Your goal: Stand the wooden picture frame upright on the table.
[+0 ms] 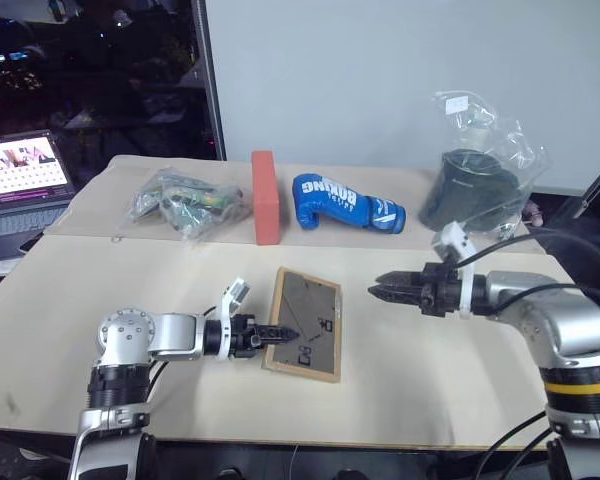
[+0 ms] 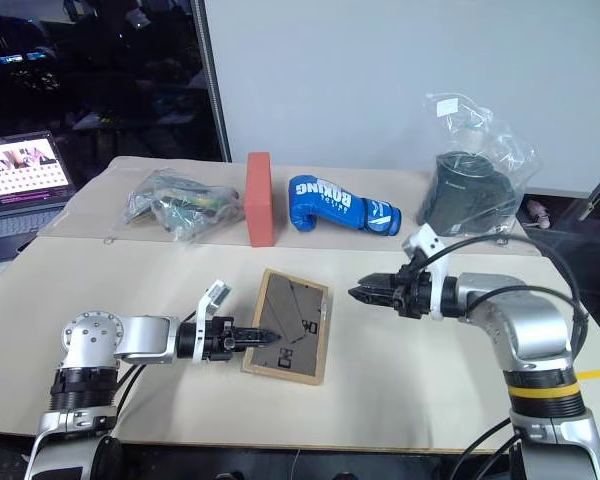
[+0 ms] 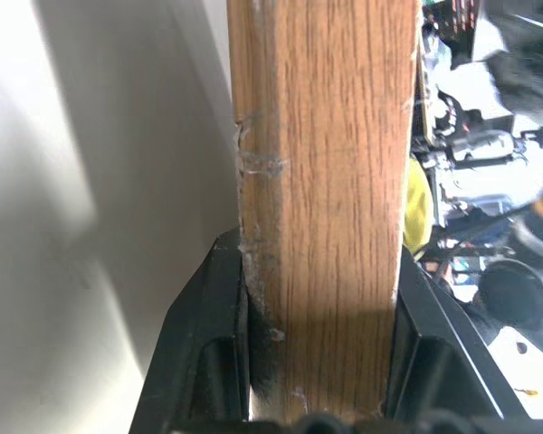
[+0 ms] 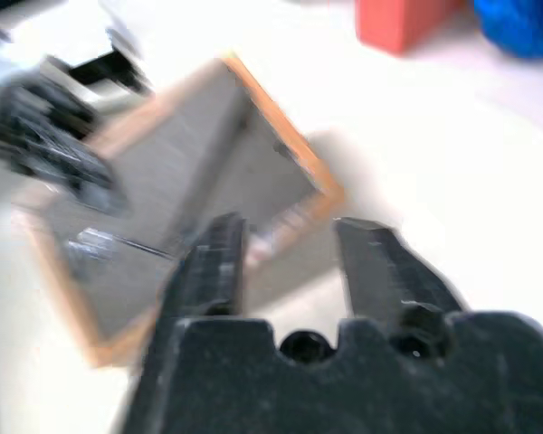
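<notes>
Left eye view: the wooden picture frame (image 1: pixel 304 324) is seen back-up near the middle of the table (image 1: pixel 410 390), its left edge clamped by the left gripper (image 1: pixel 283 336). The right gripper (image 1: pixel 378 291) is held above the table, apart from the frame. Left wrist view: light-wood edge is pinched between both fingers (image 3: pixel 199 353). Right wrist view: though blurred, the fingers (image 4: pixel 213 262) appear parted, with nothing between them.

On the table (image 1: pixel 400 380), the wooden picture frame (image 1: pixel 305 322) lies back-up in front of the upright block (image 1: pixel 266 197), with the boxing glove (image 1: pixel 347 203) right of the block, a bagged bundle (image 1: pixel 185 202) left of it, and a bagged container (image 1: pixel 477 185) right of the glove.
</notes>
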